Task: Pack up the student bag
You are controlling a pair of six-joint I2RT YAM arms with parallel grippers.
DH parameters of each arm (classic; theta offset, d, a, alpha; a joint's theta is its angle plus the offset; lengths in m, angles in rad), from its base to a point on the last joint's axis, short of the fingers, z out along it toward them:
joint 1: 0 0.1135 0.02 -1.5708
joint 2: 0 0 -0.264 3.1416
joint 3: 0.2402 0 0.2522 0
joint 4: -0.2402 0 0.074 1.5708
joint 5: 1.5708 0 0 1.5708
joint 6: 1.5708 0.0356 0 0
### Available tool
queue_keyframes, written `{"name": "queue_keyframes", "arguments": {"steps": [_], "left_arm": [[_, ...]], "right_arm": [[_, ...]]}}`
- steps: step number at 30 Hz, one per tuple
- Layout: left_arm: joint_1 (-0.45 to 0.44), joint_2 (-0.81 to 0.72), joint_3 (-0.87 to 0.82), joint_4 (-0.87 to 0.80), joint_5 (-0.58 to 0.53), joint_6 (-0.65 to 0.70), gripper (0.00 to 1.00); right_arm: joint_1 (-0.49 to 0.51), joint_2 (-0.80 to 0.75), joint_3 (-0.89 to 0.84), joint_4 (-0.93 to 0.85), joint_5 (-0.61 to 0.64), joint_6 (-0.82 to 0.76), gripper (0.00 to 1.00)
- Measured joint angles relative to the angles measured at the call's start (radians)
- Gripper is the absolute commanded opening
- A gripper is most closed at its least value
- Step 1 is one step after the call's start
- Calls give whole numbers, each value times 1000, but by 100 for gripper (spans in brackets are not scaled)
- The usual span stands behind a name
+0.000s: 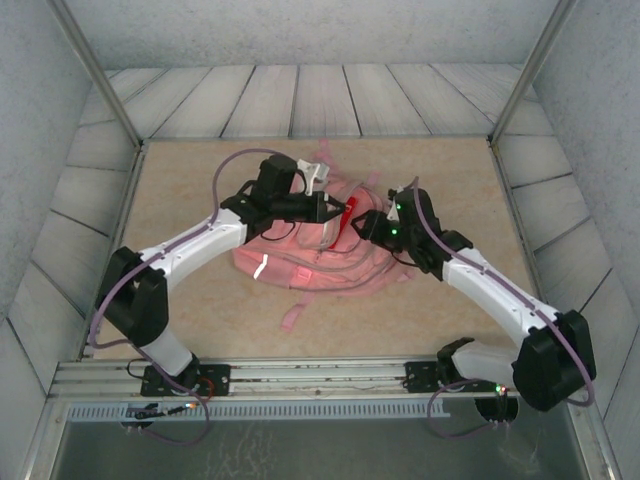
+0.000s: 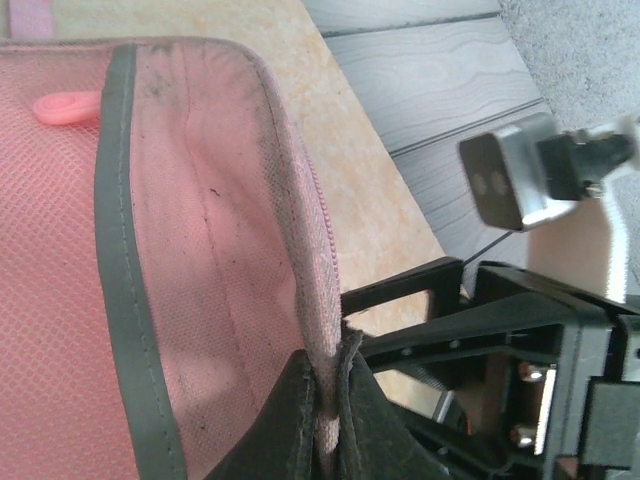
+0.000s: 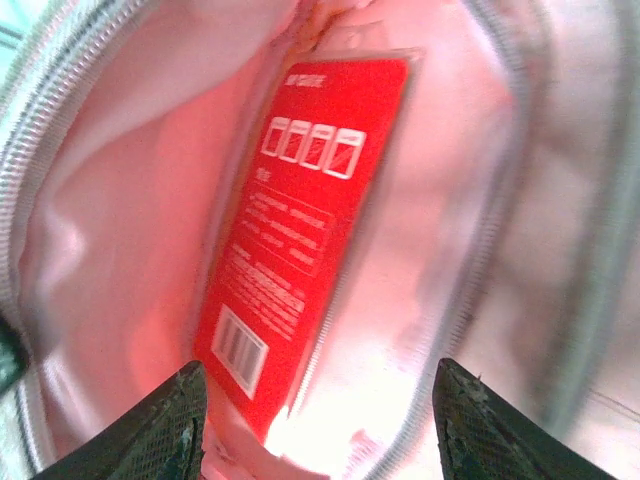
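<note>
Right wrist view: right gripper (image 3: pixel 319 402) has fingers spread, pinching nothing; a red carded pack (image 3: pixel 300 230) lies straight ahead, its long axis running away from the fingertips into the student bag (image 1: pixel 292 266) mouth. The left gripper (image 2: pixel 328 425) is pressed together on the bag's zip rim. The bag sits at the middle of the table (image 1: pixel 185 175), with the right arm nearer the pack.

Pink student bag (image 1: pixel 305 265) on beige table (image 1: pixel 215 315)

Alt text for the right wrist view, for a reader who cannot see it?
A flat red card package with white print and a barcode lies inside the open student bag, ringed by its zipper. The right gripper has its dark fingertips wide apart in the foreground.
</note>
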Motion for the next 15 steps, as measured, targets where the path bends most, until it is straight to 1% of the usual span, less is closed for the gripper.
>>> {"name": "queue_keyframes", "arguments": {"steps": [4,6,7,9,12,15], "left_arm": [[-13,52,1,11,2,41,0],[-21,89,5,8,3,66,0],[-27,108,11,5,4,77,2],[-43,150,28,-2,3,107,15],[-63,197,58,-11,-1,154,23],[-77,218,84,-38,-17,203,37]], "right_arm": [[-42,-56,-10,-67,21,-50,51],[-60,-86,-31,-78,22,-63,50],[-65,-97,-41,-80,21,-66,50],[-73,-114,-67,-81,20,-71,49],[-74,-117,-97,-80,10,-77,45],[-74,-117,-113,-80,-8,-80,44]]}}
